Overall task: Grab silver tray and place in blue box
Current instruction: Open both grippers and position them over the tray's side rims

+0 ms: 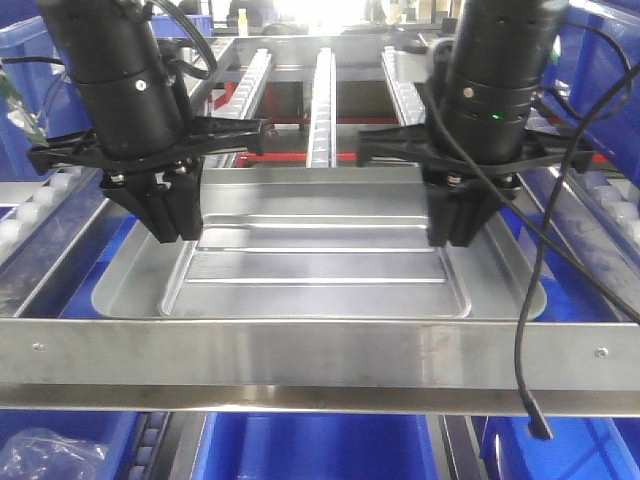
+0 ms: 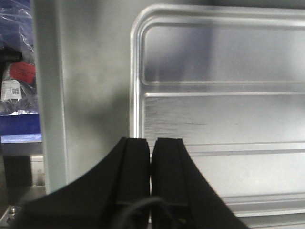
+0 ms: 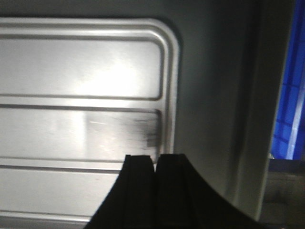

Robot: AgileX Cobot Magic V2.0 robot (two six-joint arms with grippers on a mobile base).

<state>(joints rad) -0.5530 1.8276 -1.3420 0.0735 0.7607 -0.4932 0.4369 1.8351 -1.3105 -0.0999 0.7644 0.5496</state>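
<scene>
Both empty, front view: left gripper (image 1: 168, 230) and right gripper (image 1: 458, 235) are shut over the silver tray (image 1: 320, 275), with the blue box (image 1: 118, 245) showing outside. Left wrist: jaws shut on nothing, above the tray. Right wrist: same; thin grips could slip, tilting it.

— What does the silver tray (image 1: 320, 270) look like?
— Wide, shallow, dull brushed metal. Rounded corners, a raised rim, a stepped centre panel with ridges across it. It sits level.
— And the blue box (image 3: 288, 95)?
— Bright blue plastic, showing just past the tray's side edges, lower down.
</scene>
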